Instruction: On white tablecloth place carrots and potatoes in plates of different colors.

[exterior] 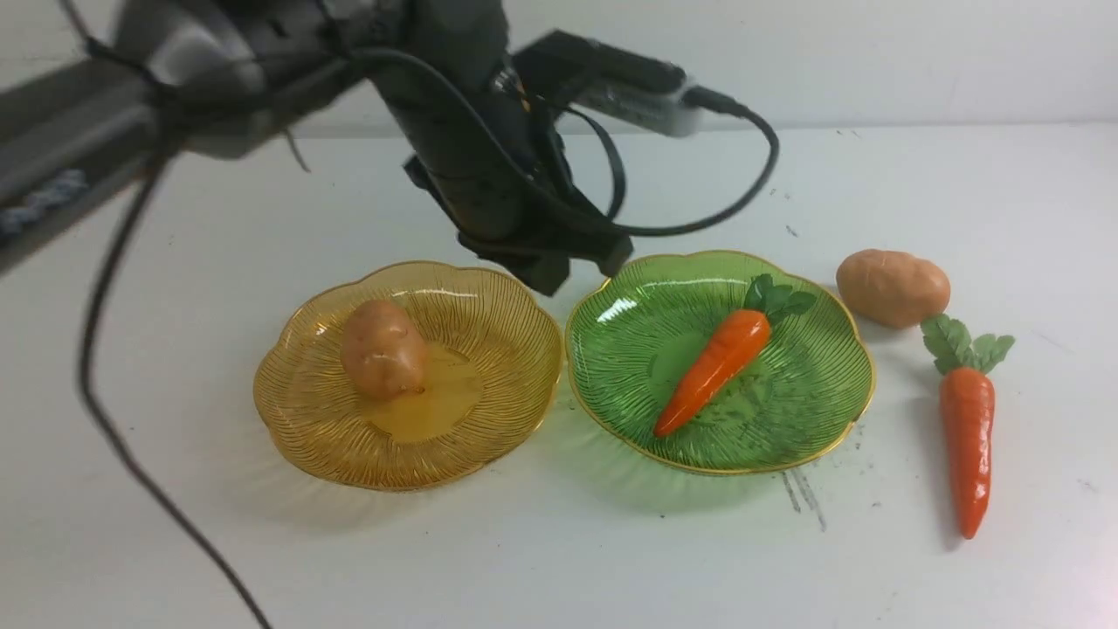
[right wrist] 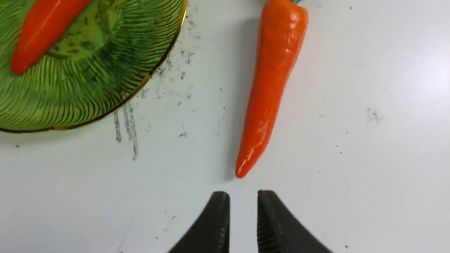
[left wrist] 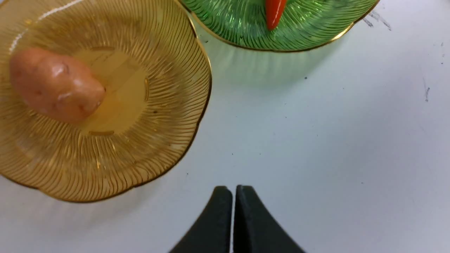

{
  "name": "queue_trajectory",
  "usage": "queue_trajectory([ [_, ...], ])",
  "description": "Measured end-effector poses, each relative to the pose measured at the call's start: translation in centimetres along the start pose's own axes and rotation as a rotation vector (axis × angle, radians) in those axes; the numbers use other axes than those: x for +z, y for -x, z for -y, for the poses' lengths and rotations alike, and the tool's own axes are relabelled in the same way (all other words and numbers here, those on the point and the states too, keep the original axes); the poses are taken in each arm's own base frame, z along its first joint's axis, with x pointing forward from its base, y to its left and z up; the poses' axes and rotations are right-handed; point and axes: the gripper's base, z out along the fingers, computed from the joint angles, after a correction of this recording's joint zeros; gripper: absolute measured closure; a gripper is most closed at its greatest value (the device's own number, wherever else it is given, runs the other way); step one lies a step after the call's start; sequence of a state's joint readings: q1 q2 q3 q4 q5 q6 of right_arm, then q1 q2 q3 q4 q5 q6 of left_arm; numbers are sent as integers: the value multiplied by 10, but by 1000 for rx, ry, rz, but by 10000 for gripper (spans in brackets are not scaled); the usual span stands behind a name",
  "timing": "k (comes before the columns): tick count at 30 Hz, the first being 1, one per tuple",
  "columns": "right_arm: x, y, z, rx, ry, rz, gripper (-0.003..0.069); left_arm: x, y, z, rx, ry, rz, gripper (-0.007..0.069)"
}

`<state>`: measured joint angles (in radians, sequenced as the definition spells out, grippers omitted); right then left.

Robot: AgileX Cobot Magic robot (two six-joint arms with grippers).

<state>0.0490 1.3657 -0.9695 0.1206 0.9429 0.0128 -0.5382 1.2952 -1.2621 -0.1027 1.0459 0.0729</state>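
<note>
The white tablecloth (exterior: 559,542) is plain, flecked with small dark scuffs and grey streaks; the amber plate (exterior: 332,445) is translucent yellow, finely ribbed in radiating lines, gold-rimmed; the green plate (exterior: 803,411) shows the same ribbing and gold rim; the plated potato (exterior: 382,349) is pinkish tan and dimpled; the loose potato (exterior: 892,286) is tan-orange; the plated carrot (exterior: 714,369) and the loose carrot (exterior: 968,437) are glossy orange with green leafy tops; the left end effector (left wrist: 233,189) and right end effector (right wrist: 243,195) are matt black.

Two plates: amber plate (exterior: 325,441) at centre left, green plate (exterior: 808,384) at centre right. Two potatoes: left potato (exterior: 383,348) at centre left, right potato (exterior: 893,286) at right. Two carrots: middle carrot (exterior: 712,371) at centre, right carrot (exterior: 968,445) at lower right
</note>
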Motion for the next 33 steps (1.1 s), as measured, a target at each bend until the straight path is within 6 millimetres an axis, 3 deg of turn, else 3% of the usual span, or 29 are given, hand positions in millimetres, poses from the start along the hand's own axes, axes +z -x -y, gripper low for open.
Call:
queue_trajectory([
  [5, 64, 17, 5, 22, -48, -126, 234, -24, -66, 3, -16, 4, 81, 627],
  [8, 92, 31, 9, 45, -81, -162, 141, -28, -95, 4, -41, 3, 87, 627],
  [13, 132, 42, 11, 62, -95, -229, 132, -39, -126, 6, -57, 1, 105, 627],
  [15, 143, 43, 12, 64, -100, -261, 176, -46, -133, 7, -65, 0, 117, 627],
  [16, 146, 41, 13, 61, -105, -283, 233, -50, -136, 7, -73, 1, 130, 627],
  [17, 146, 40, 13, 61, -107, -296, 288, -54, -138, 7, -76, 3, 141, 627],
  [18, 146, 39, 13, 59, -111, -314, 395, -56, -140, 7, -78, 4, 146, 627],
  [19, 143, 38, 13, 55, -113, -328, 440, -58, -142, 7, -81, 6, 150, 627],
  [23, 102, 39, 7, 76, -81, -337, 417, -61, -144, 7, -94, 6, 162, 627],
  [24, 83, 43, -1, 103, -27, -289, 417, -61, -144, 7, -96, 7, 162, 627],
  [27, 62, 49, -30, 139, 121, -180, 417, -61, -143, 7, -97, 8, 173, 627],
  [30, 62, 59, -57, 118, 211, -101, 417, -62, -140, 7, -98, 8, 206, 627],
  [33, 81, 74, -84, 71, 249, -93, 408, -62, -139, 7, -97, 9, 219, 627],
])
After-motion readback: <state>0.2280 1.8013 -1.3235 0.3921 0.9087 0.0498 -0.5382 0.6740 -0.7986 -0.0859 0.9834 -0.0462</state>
